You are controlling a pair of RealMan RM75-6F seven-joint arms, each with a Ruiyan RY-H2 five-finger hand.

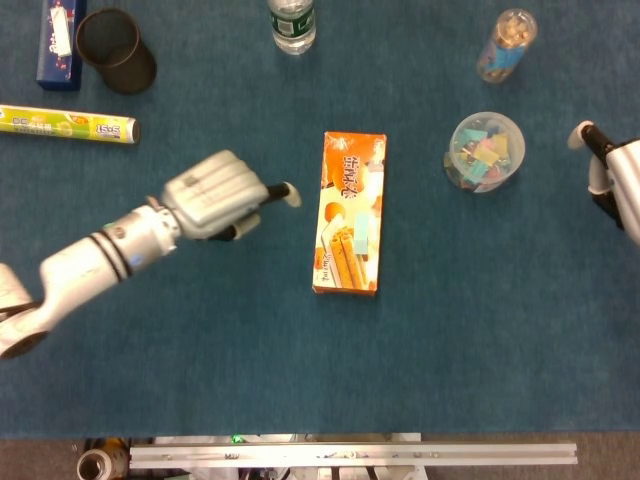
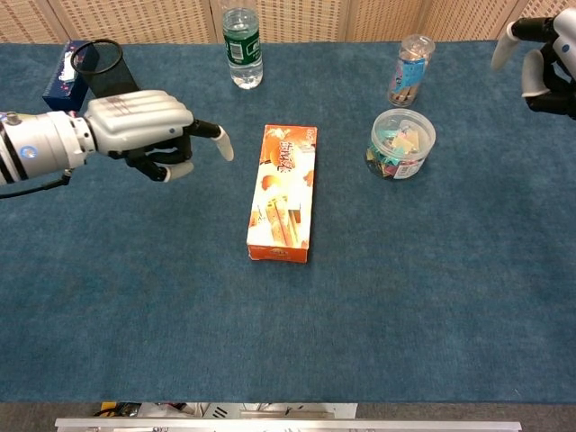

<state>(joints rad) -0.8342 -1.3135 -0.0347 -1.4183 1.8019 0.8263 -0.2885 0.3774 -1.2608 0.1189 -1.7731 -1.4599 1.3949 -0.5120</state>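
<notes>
1. I see the left hand (image 1: 215, 195) as smooth, silvery metal-look shells with a soft sheen, dark parts underneath and pale fingertips (image 1: 289, 194).
2. The right hand (image 2: 544, 56) shows the same pale tips over black, matt parts.
3. The orange box (image 1: 350, 212) looks like glossy printed cardboard.
4. The table cover (image 1: 300, 350) reads to me as matt blue cloth, slightly fuzzy.
5. The clip tub (image 1: 484, 151) is clear, shiny plastic.
6. The pen cup (image 1: 115, 49) is black wire mesh, matt.
7. The bottle (image 2: 241, 47) is clear plastic with a green label.

Silver-white ribbed metal left hand (image 1: 212, 195) with black palm; flat orange-and-white cardboard snack box (image 1: 349, 212) printed with biscuit sticks; dark teal-blue felt table cover (image 1: 230, 340).
</notes>
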